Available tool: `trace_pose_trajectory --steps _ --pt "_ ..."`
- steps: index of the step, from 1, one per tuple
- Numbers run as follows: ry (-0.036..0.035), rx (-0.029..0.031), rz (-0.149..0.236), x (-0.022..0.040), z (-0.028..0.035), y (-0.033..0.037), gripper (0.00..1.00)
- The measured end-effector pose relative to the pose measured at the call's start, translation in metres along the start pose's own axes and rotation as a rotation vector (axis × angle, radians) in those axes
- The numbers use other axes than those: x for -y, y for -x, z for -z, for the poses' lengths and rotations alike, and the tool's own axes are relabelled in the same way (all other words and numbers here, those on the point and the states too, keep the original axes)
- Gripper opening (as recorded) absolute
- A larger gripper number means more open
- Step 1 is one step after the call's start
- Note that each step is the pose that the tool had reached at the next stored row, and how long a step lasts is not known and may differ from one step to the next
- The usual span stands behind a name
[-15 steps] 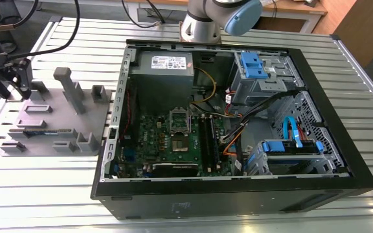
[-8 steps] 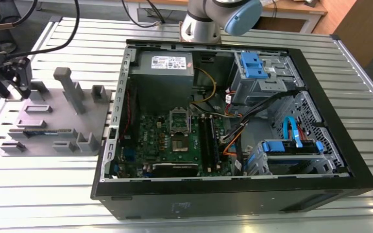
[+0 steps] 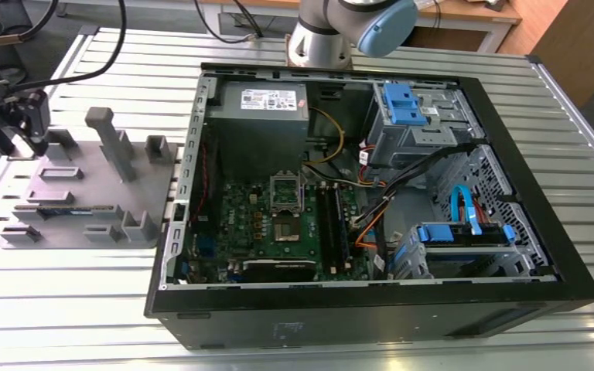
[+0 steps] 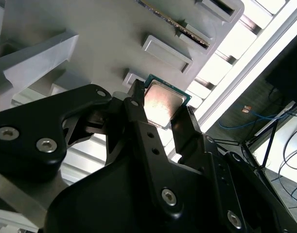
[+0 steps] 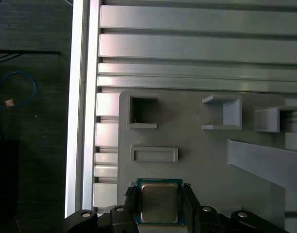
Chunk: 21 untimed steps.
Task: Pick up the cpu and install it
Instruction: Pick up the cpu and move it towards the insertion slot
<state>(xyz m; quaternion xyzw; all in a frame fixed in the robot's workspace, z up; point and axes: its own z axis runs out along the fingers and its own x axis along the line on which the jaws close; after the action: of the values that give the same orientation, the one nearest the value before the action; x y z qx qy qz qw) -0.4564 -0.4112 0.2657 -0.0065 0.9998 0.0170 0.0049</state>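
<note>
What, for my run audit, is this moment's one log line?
phase: pick | gripper: shut on cpu | place: at grey fixture tray

Open computer case beside grey tray on slatted table.

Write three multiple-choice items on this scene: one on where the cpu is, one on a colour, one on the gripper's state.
1. Where is the cpu?
A. in the motherboard socket
B. over the grey fixture tray, in the gripper
C. on the power supply

2. What colour are the drive brackets in the computer case?
A. red
B. yellow
C. blue

3. The gripper is:
A. shut on the cpu
B. wide open over the case
C. shut on a cable

Answers: B, since both wrist views show the chip between the fingers above the tray; C, since the exterior view shows them blue; A, since the fingers sit against two opposite edges of the chip.
</note>
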Motion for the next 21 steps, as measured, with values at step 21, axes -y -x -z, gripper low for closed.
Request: trace_pose_trajectory --steps 21 --pt "0.0001 0.0002 0.0 -0.0003 0.0085 0.0001 0.47"
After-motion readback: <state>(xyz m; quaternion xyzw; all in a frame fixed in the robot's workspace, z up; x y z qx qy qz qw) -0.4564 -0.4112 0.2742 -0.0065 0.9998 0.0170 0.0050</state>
